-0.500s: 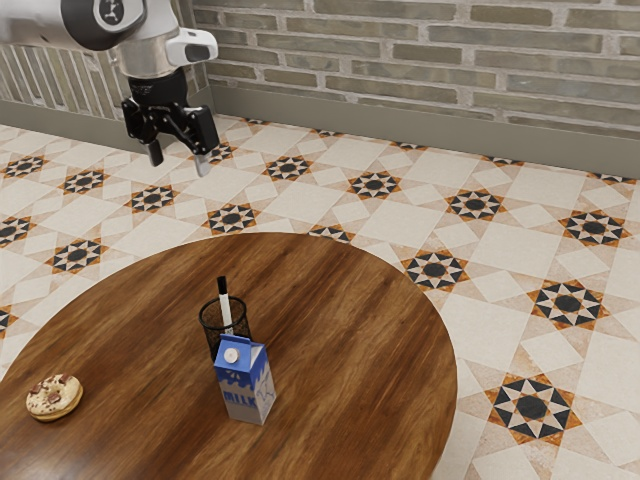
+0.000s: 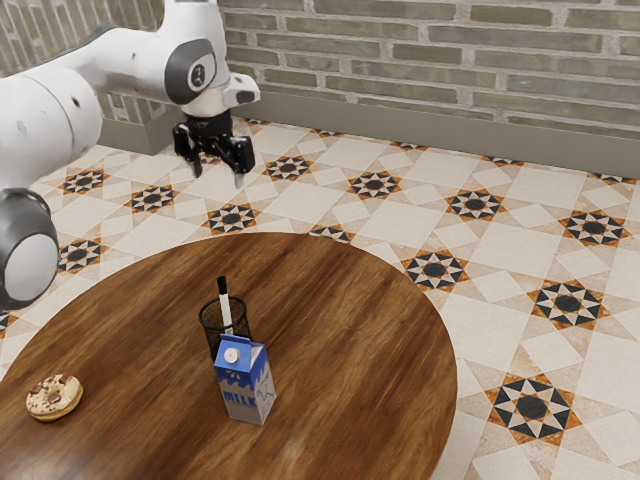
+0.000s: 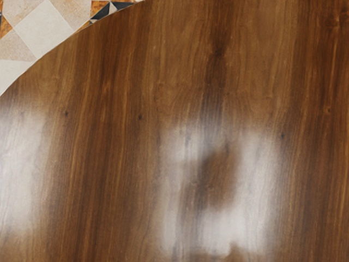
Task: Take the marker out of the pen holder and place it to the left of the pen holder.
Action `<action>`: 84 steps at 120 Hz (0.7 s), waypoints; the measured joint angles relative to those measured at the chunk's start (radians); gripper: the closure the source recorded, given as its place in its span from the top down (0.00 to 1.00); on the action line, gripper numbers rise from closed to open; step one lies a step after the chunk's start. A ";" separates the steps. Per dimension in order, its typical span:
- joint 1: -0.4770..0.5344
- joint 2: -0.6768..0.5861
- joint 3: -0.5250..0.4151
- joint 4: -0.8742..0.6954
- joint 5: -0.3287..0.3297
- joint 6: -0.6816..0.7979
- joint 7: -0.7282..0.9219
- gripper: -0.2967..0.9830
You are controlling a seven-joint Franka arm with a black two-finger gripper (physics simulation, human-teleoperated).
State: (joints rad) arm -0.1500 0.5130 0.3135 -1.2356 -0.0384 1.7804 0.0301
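Observation:
My gripper [image 2: 218, 180] is high up in the exterior view, well above the table's far side, its two fingers spread apart with nothing between them. The marker [image 2: 225, 306], white with a black top end, stands nearly upright in the black mesh pen holder [image 2: 210, 320]. Both are lower in the exterior view than my gripper and apart from it. The holder's lower part is hidden behind the milk carton.
A blue and white milk carton [image 2: 245, 385] stands right against the pen holder's near side in the exterior view. A cookie [image 2: 54, 398] lies toward that view's left. The round wooden table [image 2: 360, 350] also appears as bare wood [image 3: 180, 109] in the wrist view.
My gripper has moved toward the exterior view's right and slightly lower, still open. More of the arm has come into that view. The marker, holder, carton and cookie are unmoved.

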 joint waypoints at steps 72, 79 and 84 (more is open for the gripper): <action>0.099 0.101 -0.036 -0.102 -0.213 0.144 -0.211 0.75; 0.096 0.039 -0.038 -0.210 -0.215 0.166 -0.229 0.75; 0.090 0.007 -0.038 -0.267 -0.213 0.184 -0.241 0.75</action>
State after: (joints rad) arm -0.0598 0.5200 0.2751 -1.5028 -0.2519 1.9648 -0.2106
